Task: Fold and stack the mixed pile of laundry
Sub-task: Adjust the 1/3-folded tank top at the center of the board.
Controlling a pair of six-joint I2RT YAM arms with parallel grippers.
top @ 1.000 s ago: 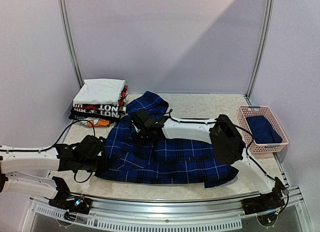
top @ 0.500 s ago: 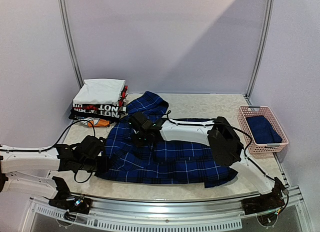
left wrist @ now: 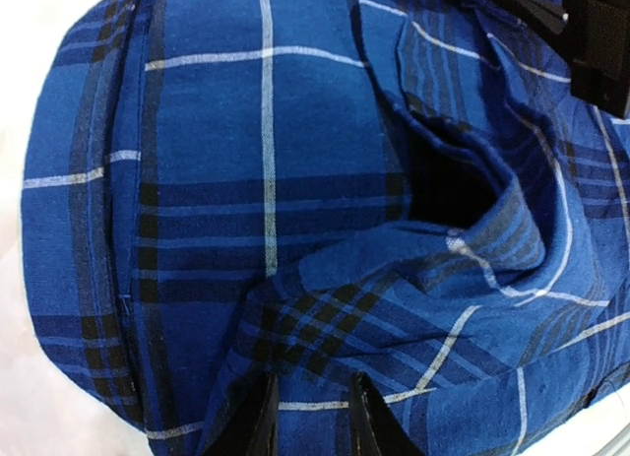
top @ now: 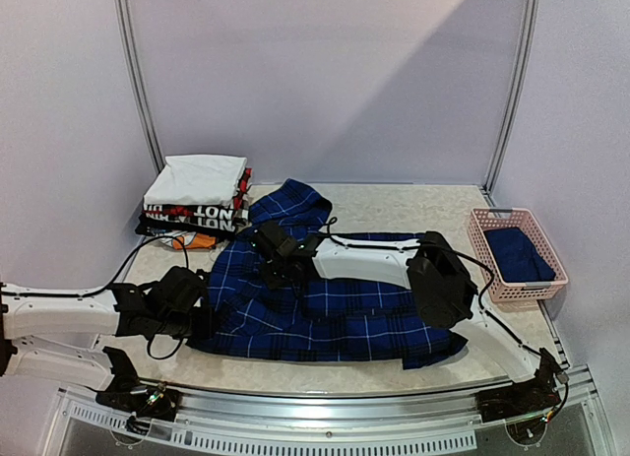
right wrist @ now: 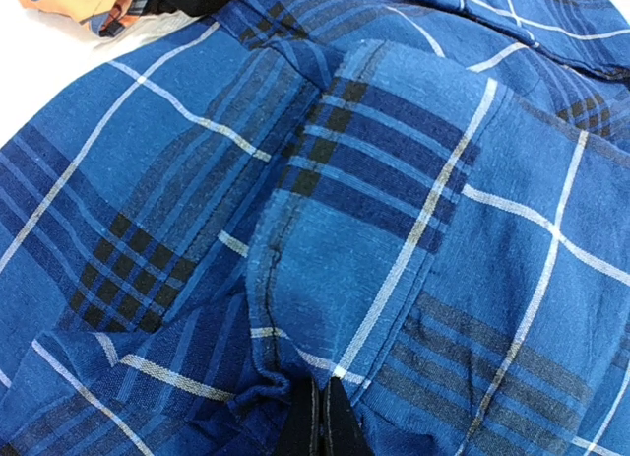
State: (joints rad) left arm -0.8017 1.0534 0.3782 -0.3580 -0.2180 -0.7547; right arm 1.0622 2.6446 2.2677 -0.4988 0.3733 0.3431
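Observation:
The dark-blue plaid shirt (top: 335, 313) lies spread across the middle of the table, with one sleeve reaching back toward the stack. At the shirt's left edge, my left gripper (top: 202, 318) has its fingers (left wrist: 266, 422) narrowly apart with a raised fold of plaid (left wrist: 325, 318) held between them. Near the shirt's upper middle, my right gripper (top: 276, 269) has its jaws pressed together (right wrist: 320, 417) on a puckered edge of a plaid panel (right wrist: 364, 229). A navy garment (top: 517, 251) lies in the pink basket; no print on it shows.
The pink lattice basket (top: 492, 217) stands at the right edge. A stack of folded white and white-lettered black garments (top: 197, 195) sits at the back left, with an orange item (top: 197, 241) in front of it. Black cables trail over the shirt.
My right gripper has shifted slightly left and closed its jaws on the plaid fabric. The left arm has stayed where it was, still gripping.

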